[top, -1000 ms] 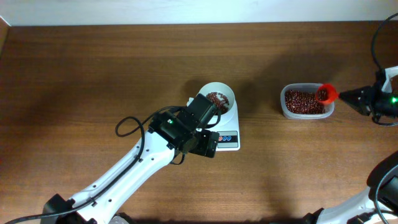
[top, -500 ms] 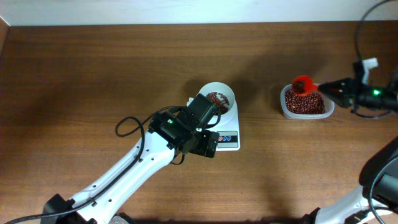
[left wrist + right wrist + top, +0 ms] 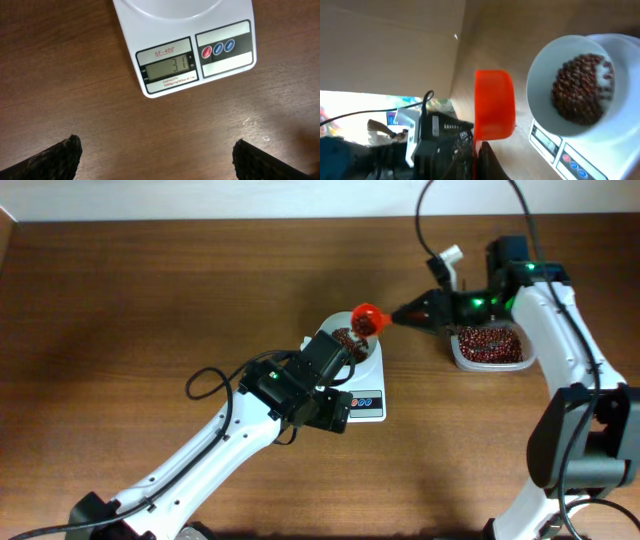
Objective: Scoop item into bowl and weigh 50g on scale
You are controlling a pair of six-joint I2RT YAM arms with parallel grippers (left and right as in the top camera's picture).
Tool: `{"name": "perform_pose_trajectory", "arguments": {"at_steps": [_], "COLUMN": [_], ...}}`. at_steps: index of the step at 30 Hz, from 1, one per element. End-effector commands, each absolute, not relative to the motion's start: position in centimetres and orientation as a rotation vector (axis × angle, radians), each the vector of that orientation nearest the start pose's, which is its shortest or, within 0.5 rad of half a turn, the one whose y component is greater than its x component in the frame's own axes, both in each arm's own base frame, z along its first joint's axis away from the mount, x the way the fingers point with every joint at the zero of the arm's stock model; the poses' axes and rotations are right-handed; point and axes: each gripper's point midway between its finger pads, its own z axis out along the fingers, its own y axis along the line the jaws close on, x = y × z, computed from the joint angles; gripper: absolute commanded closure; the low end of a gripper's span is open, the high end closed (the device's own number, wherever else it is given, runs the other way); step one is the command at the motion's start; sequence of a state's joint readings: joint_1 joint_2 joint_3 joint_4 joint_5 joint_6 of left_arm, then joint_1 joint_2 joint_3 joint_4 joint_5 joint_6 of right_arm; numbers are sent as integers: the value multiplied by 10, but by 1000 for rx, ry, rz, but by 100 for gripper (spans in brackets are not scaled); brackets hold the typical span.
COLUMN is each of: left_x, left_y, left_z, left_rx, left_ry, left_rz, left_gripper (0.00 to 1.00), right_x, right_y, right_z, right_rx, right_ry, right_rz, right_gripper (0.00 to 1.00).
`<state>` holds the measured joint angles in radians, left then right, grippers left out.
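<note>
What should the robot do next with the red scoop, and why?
Probably tip the red scoop gently over the bowl: it hangs at the rim, and the scale display seems to read 31, short of 50.

Table (image 3: pixel 150 300): brown wood with thin dark lines in it, flat and wide.
Scale (image 3: pixel 368 402): white and flat, sitting right on the table near the middle. Its grey screen, one red button and two blue buttons are at the front end.
Tub (image 3: pixel 488 366): clear plastic, sitting on the table to the right of the scale, not touching it.
</note>
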<state>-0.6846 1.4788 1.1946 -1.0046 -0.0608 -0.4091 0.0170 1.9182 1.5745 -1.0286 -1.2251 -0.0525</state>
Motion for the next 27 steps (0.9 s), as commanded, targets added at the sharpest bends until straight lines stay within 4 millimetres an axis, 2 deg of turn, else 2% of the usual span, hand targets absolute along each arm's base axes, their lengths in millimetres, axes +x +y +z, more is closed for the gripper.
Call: {"name": "perform_pose_trajectory", "arguments": {"at_steps": [1,8,10,14,17,19,22,25,27], "left_x": [251,251,251,251,251,251,251,251,251], "left_y": [-190,-190,-190,-190,-190,-190,-190,-190,-190], "left_z": [129,129,129,129,129,129,129,129,129], "left_rx": [368,368,368,368,368,368,368,368,368], "left_ry": [2837,2837,2837,2837,2837,2837,2837,2837,2837], "left_rz": [-127,-126,-126,-126,-126,-126,-126,-127,-126], "left_gripper": [1,1,1,1,1,1,1,1,1], "right_x": [388,399,401,404,408,409,416,411,405], "right_y": [191,189,191,195,191,194,192,195,195], "right_z": [213,185,179,182,184,194,201,204,198], "right_rx": [-262,-280,-356,-443,-448,-530,-556,-629,-645], "right_ry": [2411,2526,2521,2491,2555,2543,2572,2577,2615], "right_rz": [1728,1462,1382,1322,1179,1089,909,837,800], "right_gripper": [96,96,96,96,96,96,96,96,96]}}
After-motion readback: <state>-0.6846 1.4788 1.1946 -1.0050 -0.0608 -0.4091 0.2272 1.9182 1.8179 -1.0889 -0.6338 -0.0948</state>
